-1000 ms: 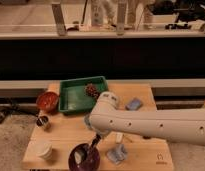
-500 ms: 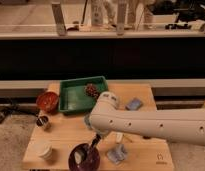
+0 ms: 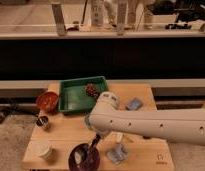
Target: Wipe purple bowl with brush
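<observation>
The purple bowl [image 3: 91, 161] sits at the front edge of the wooden table [image 3: 61, 134], left of centre. The brush [image 3: 91, 146] leans in it, its dark handle slanting up to the right and its whitish head [image 3: 78, 158] down inside the bowl. My gripper [image 3: 97, 137] hangs under the big white arm [image 3: 146, 121] just above the bowl's right rim. It is shut on the top of the brush handle. The arm hides most of the gripper.
A green tray [image 3: 71, 101] holding a brown cone-like thing [image 3: 91, 90] lies at the back. An orange-red bowl [image 3: 47, 100], a small dark cup [image 3: 43, 122] and a white cup [image 3: 44, 149] stand on the left. Blue-grey sponges lie at the right [image 3: 133, 104] and front [image 3: 117, 153].
</observation>
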